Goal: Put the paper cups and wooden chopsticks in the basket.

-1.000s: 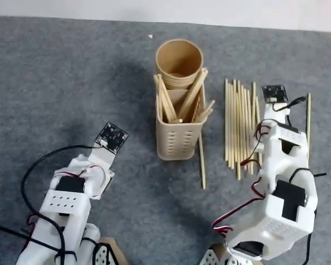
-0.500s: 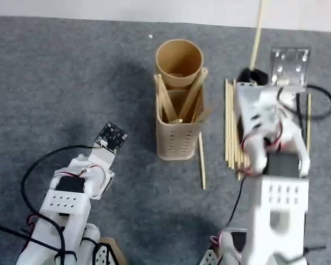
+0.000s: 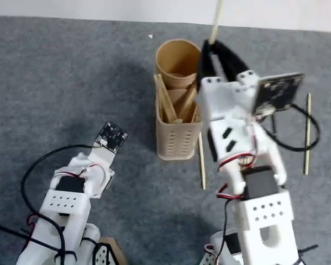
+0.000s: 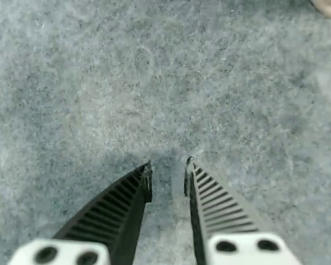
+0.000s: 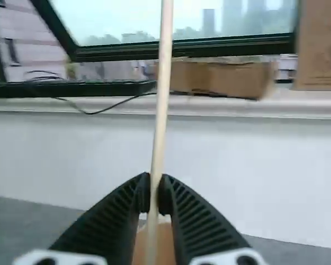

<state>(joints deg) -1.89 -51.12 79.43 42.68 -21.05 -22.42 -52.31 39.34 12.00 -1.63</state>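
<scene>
Now your right claw [image 5: 154, 193] is clamped on a chopstick [image 5: 164, 83], holding it upright. That arm stretches forward beside the basket [image 3: 178, 141] and paper cup [image 3: 178, 58]. A loose stick [image 3: 201, 163] lies on the carpet [image 3: 71, 66] just beside the basket. Your left claw [image 4: 168, 176], slightly apart, hangs over the carpet.

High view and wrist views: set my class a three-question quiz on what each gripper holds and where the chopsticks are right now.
1. Fill in: the left gripper holds ____.
2. True or false: the right gripper is shut on a chopstick.
3. The loose chopstick nearest the basket lies: A in a cup; B on the carpet; C in the left gripper.
Key: 1 nothing; 2 true; 3 B.
</scene>
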